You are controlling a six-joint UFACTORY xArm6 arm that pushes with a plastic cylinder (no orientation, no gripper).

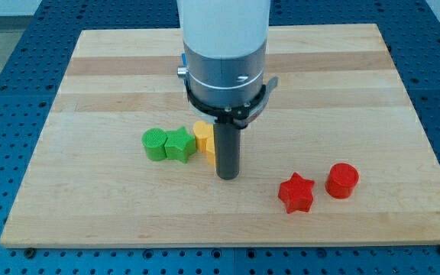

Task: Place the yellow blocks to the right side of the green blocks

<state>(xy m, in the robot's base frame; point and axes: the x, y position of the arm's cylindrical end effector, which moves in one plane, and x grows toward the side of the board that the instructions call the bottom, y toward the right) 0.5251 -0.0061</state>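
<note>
Tip (pixel 227 176) on wooden board (pixel 342 92)

The dark rod hides much of the yellow blocks (pixel 203 137), so their shapes and number cannot be made out. The white and grey arm body (pixel 224 46) is cut off by the view's top.

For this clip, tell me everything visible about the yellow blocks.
The yellow blocks look like matte plastic. They sit near the board's middle, touching the green star block on the view's left. My tip stands at their right, its rod hiding part of them. One upper and one lower piece seem stacked in view; their shapes cannot be made out.
</note>
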